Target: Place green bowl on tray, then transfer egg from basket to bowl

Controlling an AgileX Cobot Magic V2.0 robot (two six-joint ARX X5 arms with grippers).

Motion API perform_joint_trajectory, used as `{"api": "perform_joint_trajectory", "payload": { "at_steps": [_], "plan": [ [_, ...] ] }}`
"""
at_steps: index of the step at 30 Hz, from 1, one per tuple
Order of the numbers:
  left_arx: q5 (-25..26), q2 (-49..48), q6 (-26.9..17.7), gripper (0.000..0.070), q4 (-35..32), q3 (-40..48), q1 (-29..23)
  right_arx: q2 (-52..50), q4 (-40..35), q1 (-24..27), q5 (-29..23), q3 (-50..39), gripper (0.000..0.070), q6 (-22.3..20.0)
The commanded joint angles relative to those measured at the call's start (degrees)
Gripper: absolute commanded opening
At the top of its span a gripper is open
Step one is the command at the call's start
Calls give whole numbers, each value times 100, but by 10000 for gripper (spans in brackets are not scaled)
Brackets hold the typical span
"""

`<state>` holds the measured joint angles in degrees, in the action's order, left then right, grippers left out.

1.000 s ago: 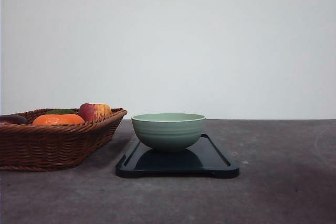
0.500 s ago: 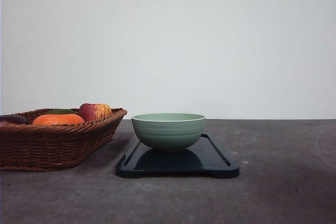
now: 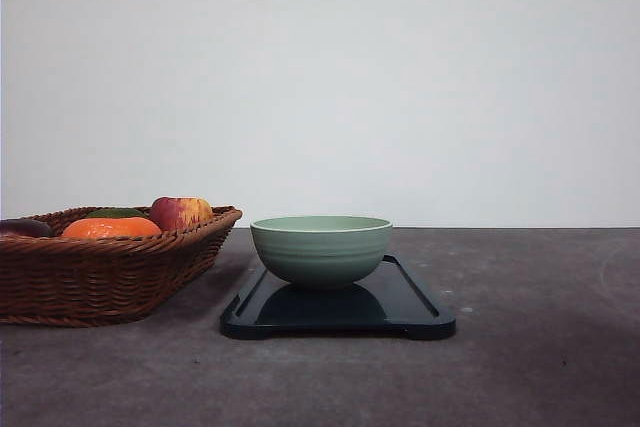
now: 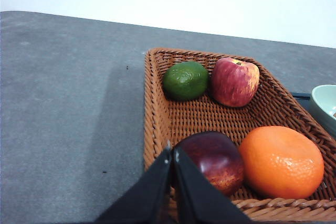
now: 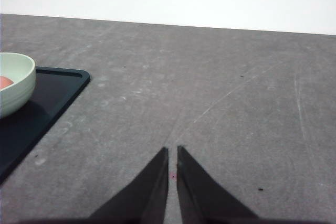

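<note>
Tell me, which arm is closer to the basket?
Left. Its gripper hangs at the basket edge, fingers shut; the right gripper sits over bare table beyond the tray.

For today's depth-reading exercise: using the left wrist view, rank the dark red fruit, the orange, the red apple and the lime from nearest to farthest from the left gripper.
1. Dark red fruit: nearest the left gripper's fingers, at the basket's near end.
2. Orange: beside it, toward the bowl.
3 and 4. Lime and red apple: side by side at the far end, too close to call.
</note>
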<state>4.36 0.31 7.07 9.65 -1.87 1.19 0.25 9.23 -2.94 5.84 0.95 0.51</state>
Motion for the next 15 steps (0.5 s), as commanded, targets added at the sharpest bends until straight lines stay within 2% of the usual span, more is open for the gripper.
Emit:
{"api": "perform_joint_trajectory", "payload": {
  "at_steps": [1,15],
  "plan": [
    [-17,-3,-37,0,-61,111,-7,-4,-20,-4,6,-24,21,96],
    [-17,-3,-37,0,-61,111,-7,-4,-20,-4,6,-24,21,96]
  ]
}}
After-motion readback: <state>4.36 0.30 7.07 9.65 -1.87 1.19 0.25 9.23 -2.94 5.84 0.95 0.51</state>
